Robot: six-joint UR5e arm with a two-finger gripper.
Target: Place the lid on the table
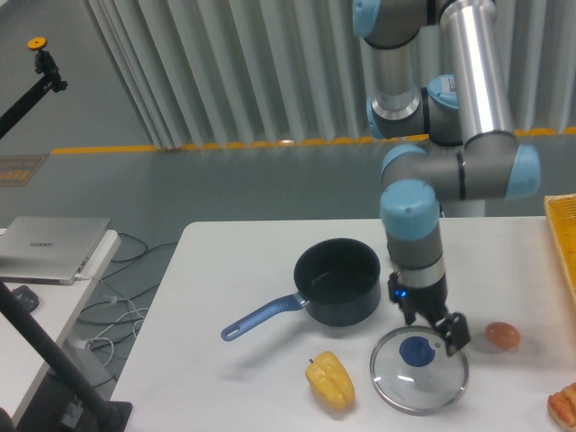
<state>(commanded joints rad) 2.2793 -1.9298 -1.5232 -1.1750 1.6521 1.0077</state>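
Note:
The lid (418, 370), clear glass with a metal rim and a blue centre knob, lies flat on the white table (234, 297) near the front edge. My gripper (436, 327) hangs just above the lid's far right rim, lifted off the knob, open with nothing between its fingers. The knob shows fully, below and left of the fingertips.
A dark blue saucepan (337, 282) with its handle pointing front-left stands just behind the lid. A yellow pepper (329, 381) lies left of the lid, a brown egg (502, 336) to its right. A yellow crate (563, 234) sits at the right edge. A laptop (49, 247) rests on a side desk.

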